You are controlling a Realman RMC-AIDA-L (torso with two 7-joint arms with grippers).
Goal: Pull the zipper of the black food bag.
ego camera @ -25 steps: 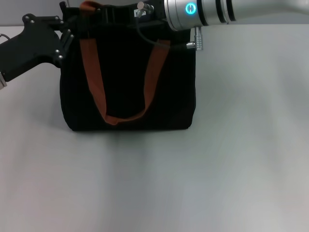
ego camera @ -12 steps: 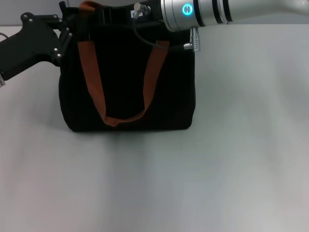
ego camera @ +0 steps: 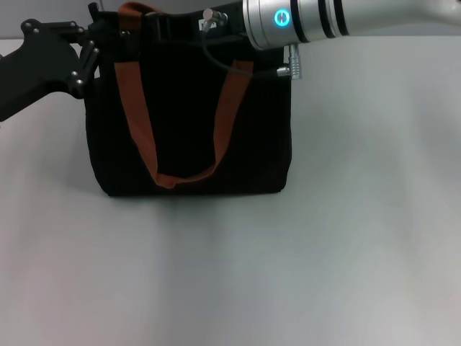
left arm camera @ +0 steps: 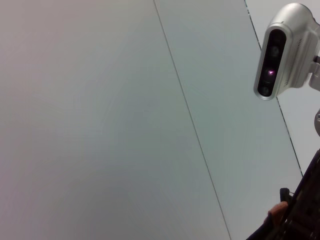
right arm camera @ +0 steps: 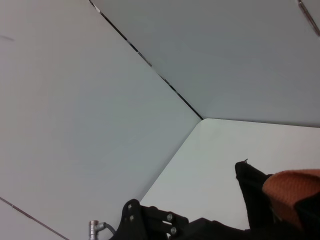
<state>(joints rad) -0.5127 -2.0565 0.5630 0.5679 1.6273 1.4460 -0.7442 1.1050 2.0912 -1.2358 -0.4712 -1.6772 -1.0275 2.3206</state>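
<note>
Head view puts the black food bag [ego camera: 189, 115] upright in the upper-left part of the frame, standing on the pale table [ego camera: 324, 245], its orange-brown strap [ego camera: 137, 108] looping down the front face. I judge it soft and light: limp fabric walls that will give and lean under a sideways pull, so one side wants bracing while the other draws the slider. The place to take hold is the zipper, but I cannot see its pull tab anywhere; the bag's top edge is covered by both arms. My left gripper [ego camera: 97, 45] is at the bag's top left corner, its black forearm running out to the left edge, level and low. My right gripper [ego camera: 169, 25] sits over the top edge near the middle, the silver wrist with its lit blue ring reaching in from the upper right. I cannot tell whether either is clamped on fabric or loose. The wrist views show mostly wall and a sliver of strap, no help.
</note>
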